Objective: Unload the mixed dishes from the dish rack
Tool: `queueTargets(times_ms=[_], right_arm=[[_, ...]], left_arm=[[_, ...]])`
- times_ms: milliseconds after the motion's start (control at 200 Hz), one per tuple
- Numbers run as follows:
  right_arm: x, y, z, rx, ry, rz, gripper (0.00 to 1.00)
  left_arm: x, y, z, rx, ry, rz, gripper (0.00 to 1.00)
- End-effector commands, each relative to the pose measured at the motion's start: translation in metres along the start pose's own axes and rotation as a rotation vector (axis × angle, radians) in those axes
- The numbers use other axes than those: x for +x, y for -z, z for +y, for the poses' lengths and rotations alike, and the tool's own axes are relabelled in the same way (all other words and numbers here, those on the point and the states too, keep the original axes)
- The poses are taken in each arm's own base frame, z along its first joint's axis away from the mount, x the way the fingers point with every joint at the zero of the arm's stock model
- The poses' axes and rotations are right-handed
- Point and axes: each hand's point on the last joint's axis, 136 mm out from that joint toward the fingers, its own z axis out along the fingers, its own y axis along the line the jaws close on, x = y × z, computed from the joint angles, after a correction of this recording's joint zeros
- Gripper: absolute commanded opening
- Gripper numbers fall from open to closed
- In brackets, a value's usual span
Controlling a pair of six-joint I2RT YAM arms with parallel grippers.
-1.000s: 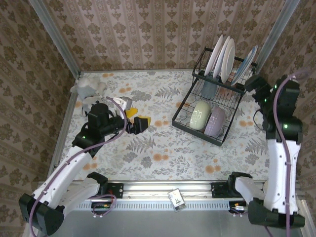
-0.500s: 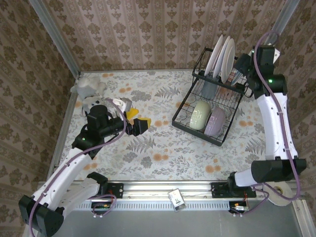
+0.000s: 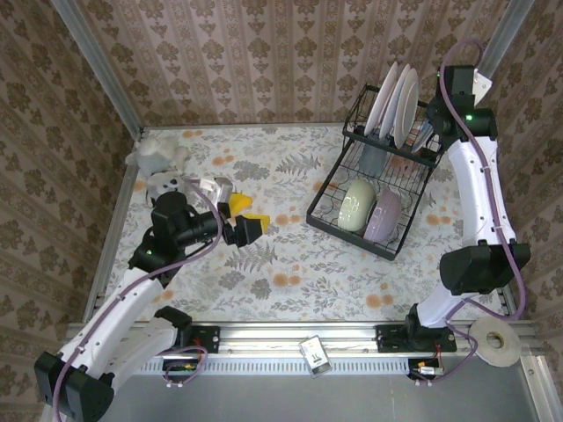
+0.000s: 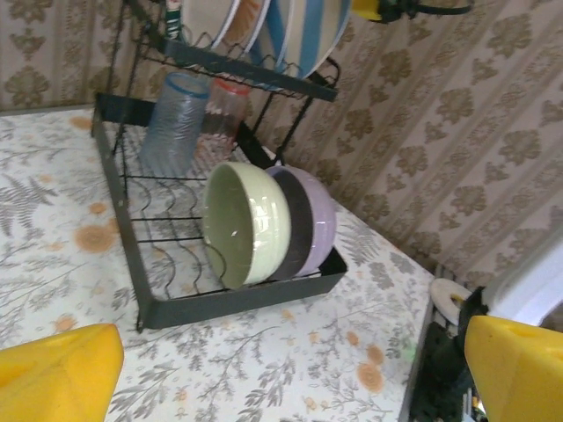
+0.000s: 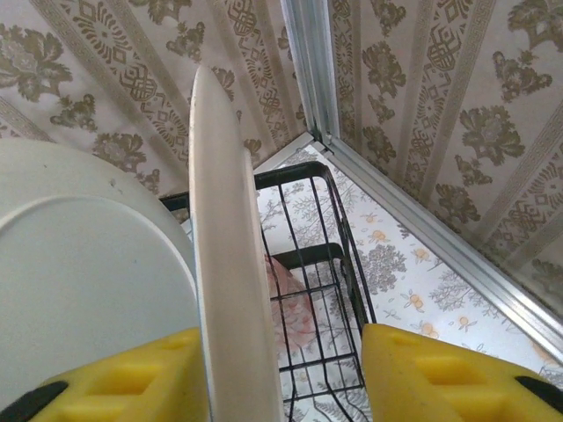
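Your right gripper (image 5: pixel 281 378) is straddling an upright plate (image 5: pixel 229 220) in the dish rack (image 5: pixel 295 176), not yet clamping; your left gripper (image 4: pixel 286 378) is gaping wide.

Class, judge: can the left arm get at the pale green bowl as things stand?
Probably yes. The left gripper stands open, facing the pale green bowl, whose rim stands above the dish rack's low front rail; the lavender bowl sits behind it.

Brown damask wallpaper (image 3: pixel 264 61) covers the walls on three sides. Silver metal posts (image 3: pixel 97 66) stand in the corners, around a table (image 3: pixel 290 255) with a pale floral top.
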Motion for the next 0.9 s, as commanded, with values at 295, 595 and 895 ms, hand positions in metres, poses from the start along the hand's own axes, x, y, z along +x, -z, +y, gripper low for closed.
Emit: queueTargets(times_ms=[295, 595, 895], right_arm=[[-0.004, 0.000, -0.001, 0.031, 0.014, -0.011, 0.15], [-0.012, 0.008, 0.005, 0.037, 0.033, -0.036, 0.00], [-0.036, 0.039, 0.000, 0.076, 0.066, -0.149, 0.00]], left_arm=[[-0.019, 0.008, -0.027, 0.138, -0.042, -0.095, 1.00], [-0.020, 0.010, -0.026, 0.127, -0.051, -0.101, 1.00], [-0.019, 0.010, -0.023, 0.106, -0.048, -0.098, 1.00]])
